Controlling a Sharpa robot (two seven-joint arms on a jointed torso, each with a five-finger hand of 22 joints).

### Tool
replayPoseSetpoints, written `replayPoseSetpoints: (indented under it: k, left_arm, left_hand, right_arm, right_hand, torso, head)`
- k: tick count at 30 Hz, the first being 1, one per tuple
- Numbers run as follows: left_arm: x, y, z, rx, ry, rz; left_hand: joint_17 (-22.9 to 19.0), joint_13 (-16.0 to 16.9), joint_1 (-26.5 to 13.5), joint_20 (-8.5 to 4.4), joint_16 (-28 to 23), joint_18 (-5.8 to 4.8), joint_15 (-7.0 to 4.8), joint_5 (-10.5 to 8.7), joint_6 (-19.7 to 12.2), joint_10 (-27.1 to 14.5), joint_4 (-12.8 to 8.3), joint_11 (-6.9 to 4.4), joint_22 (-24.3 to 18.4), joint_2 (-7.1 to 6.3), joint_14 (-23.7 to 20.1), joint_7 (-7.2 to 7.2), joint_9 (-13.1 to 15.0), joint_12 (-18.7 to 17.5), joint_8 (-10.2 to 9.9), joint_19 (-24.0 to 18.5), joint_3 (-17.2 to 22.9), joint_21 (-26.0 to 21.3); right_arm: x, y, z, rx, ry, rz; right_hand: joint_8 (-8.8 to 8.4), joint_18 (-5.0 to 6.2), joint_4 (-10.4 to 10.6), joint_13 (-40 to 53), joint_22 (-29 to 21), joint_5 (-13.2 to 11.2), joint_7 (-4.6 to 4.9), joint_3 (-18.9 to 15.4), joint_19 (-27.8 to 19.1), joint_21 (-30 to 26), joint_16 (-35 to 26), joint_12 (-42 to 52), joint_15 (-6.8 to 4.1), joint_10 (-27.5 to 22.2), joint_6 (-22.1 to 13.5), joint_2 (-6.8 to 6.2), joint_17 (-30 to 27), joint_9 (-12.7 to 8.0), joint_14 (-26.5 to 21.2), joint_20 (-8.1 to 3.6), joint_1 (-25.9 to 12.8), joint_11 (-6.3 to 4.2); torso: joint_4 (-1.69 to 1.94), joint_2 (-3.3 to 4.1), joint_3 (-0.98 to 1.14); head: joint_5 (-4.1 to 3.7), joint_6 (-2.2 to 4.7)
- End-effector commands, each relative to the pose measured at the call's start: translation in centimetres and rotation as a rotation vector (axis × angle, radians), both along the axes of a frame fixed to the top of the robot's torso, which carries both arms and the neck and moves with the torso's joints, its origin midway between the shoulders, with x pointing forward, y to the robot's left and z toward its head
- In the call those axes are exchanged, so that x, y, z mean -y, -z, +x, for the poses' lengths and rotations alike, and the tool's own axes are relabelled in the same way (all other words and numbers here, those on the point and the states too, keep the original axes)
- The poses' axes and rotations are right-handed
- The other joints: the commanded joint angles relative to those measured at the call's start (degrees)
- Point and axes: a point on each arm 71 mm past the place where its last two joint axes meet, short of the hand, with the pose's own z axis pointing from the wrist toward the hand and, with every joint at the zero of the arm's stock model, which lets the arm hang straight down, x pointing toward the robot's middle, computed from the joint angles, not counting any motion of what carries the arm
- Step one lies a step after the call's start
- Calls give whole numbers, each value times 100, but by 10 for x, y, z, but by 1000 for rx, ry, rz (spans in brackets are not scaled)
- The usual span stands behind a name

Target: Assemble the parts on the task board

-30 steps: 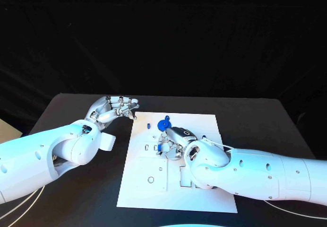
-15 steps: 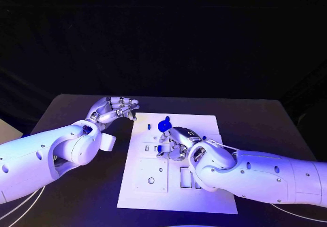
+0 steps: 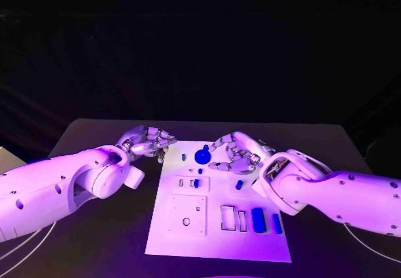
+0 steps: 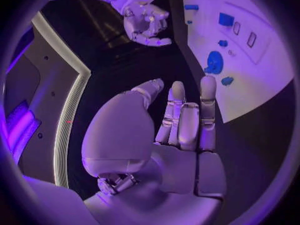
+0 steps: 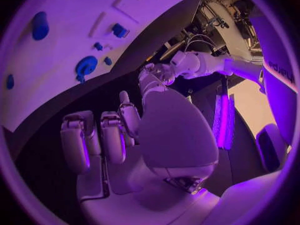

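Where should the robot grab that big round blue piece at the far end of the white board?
Probably by the rim of the round blue part, with fingers coming straight down from above. It looks like a flat disc lying on the task board, so its sides offer little else. The right hand hovers nearest.

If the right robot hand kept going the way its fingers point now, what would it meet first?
Probably the left robot hand. The right robot hand hovers above the white task board, its fingers aimed across the far end; the round blue part lies lower, though depth is unclear.
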Motion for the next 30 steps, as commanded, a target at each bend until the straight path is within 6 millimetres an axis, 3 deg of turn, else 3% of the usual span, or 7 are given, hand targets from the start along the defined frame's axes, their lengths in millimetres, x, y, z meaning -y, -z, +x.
replayPoseSetpoints:
  k: [1, 4, 7, 13, 18, 24, 30]
  left_arm:
    - [11, 8, -2, -114, 149, 299]
    - [19, 6, 1, -139, 207, 421]
    - [27, 6, 4, -153, 264, 524]
    - [47, 8, 9, -203, 348, 666]
    - [59, 9, 13, -223, 393, 754]
    - [73, 11, 17, -229, 438, 837]
    - [83, 14, 19, -234, 467, 872]
  left_hand:
    - [264, 645, -141, -23, 153, -54, -31, -4, -33, 208, 216, -49, 378, -22, 159, -58, 167, 665, 259, 179, -52, 308]
    - [390, 891, -339, -49, 222, -92, -63, -5, -86, 286, 561, -78, 609, -28, 238, -99, 318, 934, 469, 281, -179, 502]
    - [660, 1271, -328, -97, 350, -142, -130, -1, 16, 548, 733, -165, 909, -38, 372, -199, 502, 1255, 728, 451, -269, 726]
    - [785, 1470, -458, -139, 409, -184, -165, 0, -17, 690, 776, -194, 1129, -29, 437, -226, 621, 1413, 837, 579, -376, 886]
    - [750, 1412, -809, -133, 389, -189, -137, -20, -170, 624, 786, -154, 1146, 24, 425, -182, 667, 1374, 799, 564, -565, 915]
    - [814, 1458, -959, -127, 416, -199, -136, -42, -154, 645, 785, -158, 1215, 58, 451, -191, 706, 1412, 820, 600, -659, 964]
    - [882, 1509, -1027, -130, 448, -212, -144, -51, -135, 685, 783, -169, 1293, 77, 481, -205, 731, 1457, 838, 652, -710, 1018]
  right_arm:
    - [16, -7, 7, -86, 45, 166]
    - [33, -13, 15, -107, 100, 194]
    - [48, -15, 24, -140, 140, 209]
    - [67, -15, 34, -169, 195, 220]
    - [73, -14, 38, -179, 217, 217]
    - [78, -13, 42, -187, 238, 212]
    - [78, -12, 44, -197, 244, 204]
  right_hand:
    - [51, -36, -7, 223, 1504, 316, -12, -12, 595, 15, -11, 29, -19, 11, 38, 18, 1450, -12, 579, 0, -28, -58]
    - [55, -36, -4, 221, 1504, 334, -12, -13, 595, 15, -11, 29, -21, 10, 38, 30, 1450, -13, 579, -2, -32, -59]
    - [57, -31, -2, 213, 1494, 350, -12, -22, 586, -6, -13, 21, -21, 3, 35, 31, 1446, -16, 578, -3, -46, -58]
    - [56, -26, -2, 205, 1484, 352, -11, -38, 578, -25, -17, 14, -21, -5, 26, 25, 1439, -20, 576, -4, -61, -57]
    - [50, -24, -14, 196, 1480, 327, -8, -65, 574, -34, -20, 9, -20, -13, 1, 0, 1433, -29, 574, -4, -47, -55]
    - [45, -23, -9, 185, 1478, 290, -4, -94, 572, -38, -23, 0, -17, -22, -21, -8, 1428, -37, 572, -4, -48, -51]
    - [44, -22, -6, 186, 1476, 280, -2, -102, 570, -43, -21, 2, -17, -21, -27, -6, 1433, -39, 574, -3, -51, -50]
  torso:
    - [-17, -55, 25]
    - [-25, -78, 36]
    - [-29, -98, 40]
    - [-16, -123, 50]
    - [-19, -131, 58]
    - [-18, -123, 44]
    - [-20, -118, 40]
  head:
    - [41, -18]
    - [63, -45]
    - [67, -63]
    - [83, -117]
    - [108, -156]
    - [80, -183]
    - [107, -209]
